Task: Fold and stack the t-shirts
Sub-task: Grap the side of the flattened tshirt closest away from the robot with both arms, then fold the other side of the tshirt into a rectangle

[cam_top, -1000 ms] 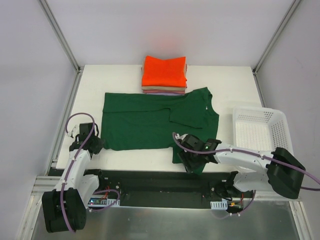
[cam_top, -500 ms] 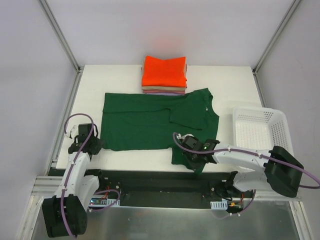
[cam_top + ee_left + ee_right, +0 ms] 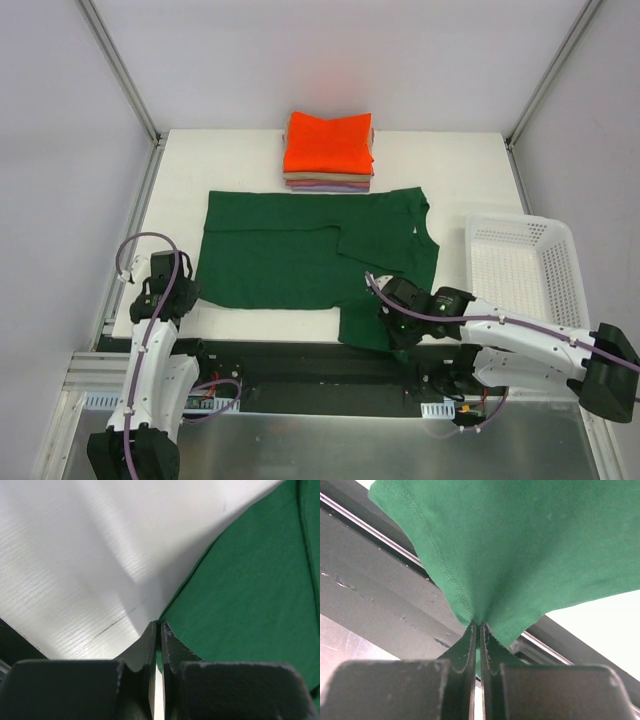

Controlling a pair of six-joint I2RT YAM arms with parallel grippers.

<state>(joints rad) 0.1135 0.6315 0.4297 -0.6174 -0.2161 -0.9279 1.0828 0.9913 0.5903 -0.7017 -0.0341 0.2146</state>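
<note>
The dark green t-shirt (image 3: 290, 250) lies spread flat across the white table (image 3: 190, 170), and its near right part hangs over the front edge. My left gripper (image 3: 190, 298) is shut on its near left corner, seen between the closed jaws in the left wrist view (image 3: 160, 626). My right gripper (image 3: 388, 322) is shut on the near right hem, and the green cloth (image 3: 520, 540) bunches into its tips (image 3: 479, 626). At the back sits a folded stack with the orange t-shirt (image 3: 328, 142) on top of tan and lilac ones (image 3: 328, 183).
A white mesh basket (image 3: 520, 219) stands at the table's right edge, beside the right arm. The black rail (image 3: 300, 360) runs along the near edge, under the right gripper. Metal frame posts rise at the back corners.
The right gripper has shut on the green shirt's hem. Both arms have risen a little, dragging the shirt nearer so that it lies flatter.
</note>
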